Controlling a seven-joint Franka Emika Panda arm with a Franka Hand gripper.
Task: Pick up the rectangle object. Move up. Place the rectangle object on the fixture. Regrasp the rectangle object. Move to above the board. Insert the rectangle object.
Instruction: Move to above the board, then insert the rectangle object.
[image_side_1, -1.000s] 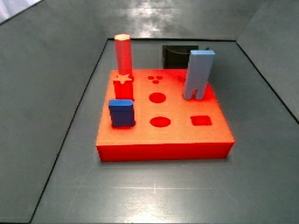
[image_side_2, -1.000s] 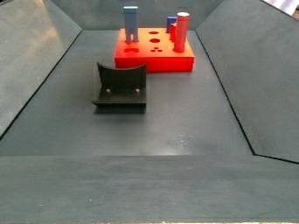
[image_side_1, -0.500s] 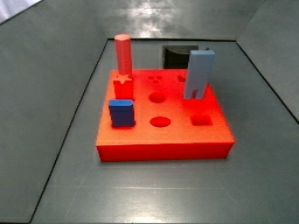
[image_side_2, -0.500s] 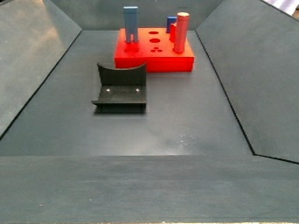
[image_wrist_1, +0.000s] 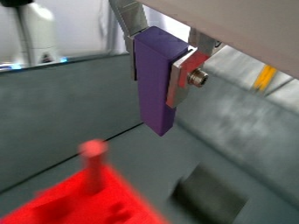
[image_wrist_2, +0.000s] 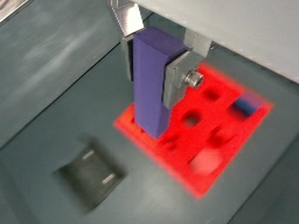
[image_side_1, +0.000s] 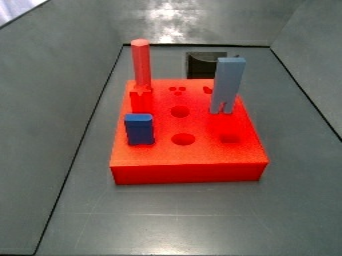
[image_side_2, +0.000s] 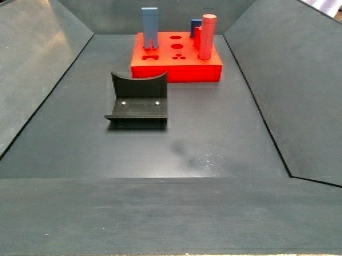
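Observation:
My gripper (image_wrist_1: 159, 73) is shut on the purple rectangle object (image_wrist_1: 153, 83), which hangs upright between the silver fingers (image_wrist_1: 184, 77) in both wrist views. In a wrist view the gripper (image_wrist_2: 159, 77) holds the bar (image_wrist_2: 151, 83) high above the red board (image_wrist_2: 218, 140), with its lower end over the board's edge. The black fixture (image_wrist_2: 93, 172) lies on the floor beside the board. The side views show the board (image_side_1: 187, 152) and the fixture (image_side_2: 138, 101). The gripper is out of view in both.
On the board stand a red peg (image_side_1: 139, 62), a tall light-blue block (image_side_1: 229, 85) and a short dark-blue block (image_side_1: 138, 128). Sloping grey walls (image_side_2: 47, 70) enclose the dark floor on both sides.

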